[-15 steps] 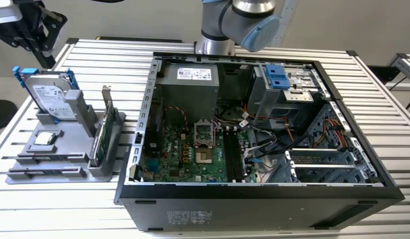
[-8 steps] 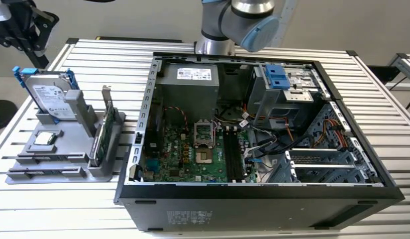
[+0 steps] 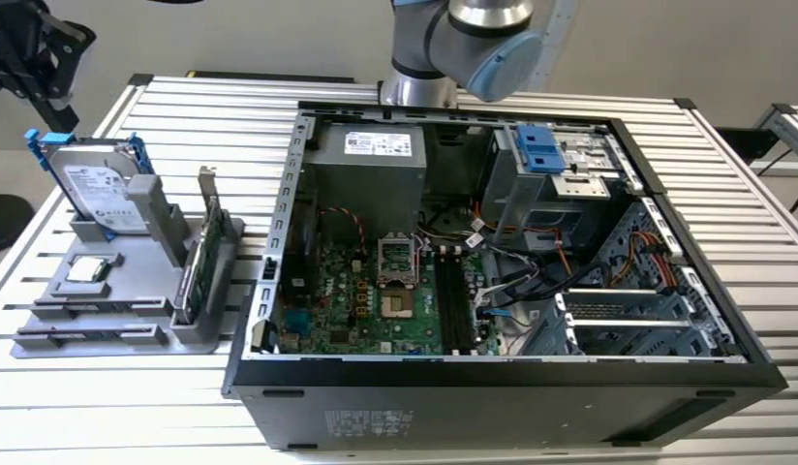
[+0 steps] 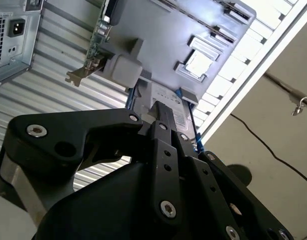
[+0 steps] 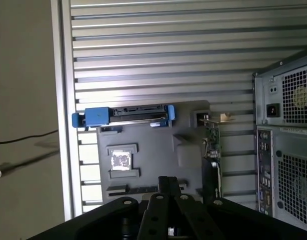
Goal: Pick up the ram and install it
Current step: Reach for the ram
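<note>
The claw (image 3: 57, 102) hangs over the hard drive (image 3: 96, 184), which stands in a grey holder (image 3: 205, 334) on the desk (image 3: 102, 407). The claw is pressed together. In the first wrist view a thin dark strip, apparently the ram (image 5: 138, 189), sits edge-on in the holder near the processor chip (image 5: 119, 160). The green card (image 5: 211, 137) stands between the holder's other parts and the open computer case (image 3: 503, 387).

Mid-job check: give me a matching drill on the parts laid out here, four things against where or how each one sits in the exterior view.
Things:
1. hard drive
2. green card
3. square silver chip
4. computer case

Places or states:
A. lying flat on the grey holder
B. open, lying on its side, at the exterior view's right
C. standing upright in blue rails
D. standing on edge, on the holder's side nearest the case

Pairs: 1-C; 2-D; 3-A; 4-B
</note>
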Available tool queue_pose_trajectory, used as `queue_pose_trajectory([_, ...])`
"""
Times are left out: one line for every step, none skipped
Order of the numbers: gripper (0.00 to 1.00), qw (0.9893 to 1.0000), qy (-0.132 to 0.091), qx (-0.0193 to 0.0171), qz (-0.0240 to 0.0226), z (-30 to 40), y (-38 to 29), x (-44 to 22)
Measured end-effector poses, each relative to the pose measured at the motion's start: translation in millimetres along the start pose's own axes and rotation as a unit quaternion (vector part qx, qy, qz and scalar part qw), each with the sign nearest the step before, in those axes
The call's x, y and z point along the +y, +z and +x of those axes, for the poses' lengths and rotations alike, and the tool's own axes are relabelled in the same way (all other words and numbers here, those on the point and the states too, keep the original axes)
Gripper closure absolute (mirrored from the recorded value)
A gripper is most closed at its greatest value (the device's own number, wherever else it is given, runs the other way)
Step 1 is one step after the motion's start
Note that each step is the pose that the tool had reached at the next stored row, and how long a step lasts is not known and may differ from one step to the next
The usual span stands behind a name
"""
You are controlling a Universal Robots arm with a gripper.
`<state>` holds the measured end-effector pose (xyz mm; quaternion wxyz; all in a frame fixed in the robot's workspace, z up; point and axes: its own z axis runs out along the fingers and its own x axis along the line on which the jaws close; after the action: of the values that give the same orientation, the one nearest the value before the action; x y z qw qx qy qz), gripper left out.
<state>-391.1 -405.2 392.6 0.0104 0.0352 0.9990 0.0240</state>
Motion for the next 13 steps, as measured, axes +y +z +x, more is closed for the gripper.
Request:
queue_pose_trajectory([1.0, 1.0, 0.0, 0.0, 0.0, 1.8, 0.0, -0.2])
queue_pose_trajectory([1.0, 1.0, 0.0, 0.0, 0.0, 3.6, -0.1, -0.3])
queue_pose_trajectory([1.0, 1.0, 0.0, 0.0, 0.0, 5.5, -0.1, -0.5])
queue_pose_trajectory([1.0, 1.0, 0.0, 0.0, 0.0, 7.2, -0.2, -0.6])
queue_pose_trajectory([1.0, 1.0, 0.0, 0.0, 0.0, 9.0, -0.2, -0.8])
queue_pose_trajectory([1.0, 1.0, 0.0, 0.0, 0.0, 10.9, -0.2, -0.9])
queue_pose_trajectory([1.0, 1.0, 0.0, 0.0, 0.0, 12.6, -0.3, -1.1])
queue_pose_trajectory([1.0, 1.0, 0.0, 0.0, 0.0, 14.3, -0.3, -1.2])
queue_pose_trajectory([1.0, 1.0, 0.0, 0.0, 0.0, 16.1, -0.4, -1.3])
queue_pose_trajectory([1.0, 1.0, 0.0, 0.0, 0.0, 17.6, -0.4, -1.5])
queue_pose_trajectory([1.0, 1.0, 0.0, 0.0, 0.0, 19.3, -0.4, -1.6])
queue_pose_trajectory([1.0, 1.0, 0.0, 0.0, 0.0, 20.9, -0.5, -1.8])
queue_pose_trajectory([1.0, 1.0, 0.0, 0.0, 0.0, 22.4, -0.5, -1.9])
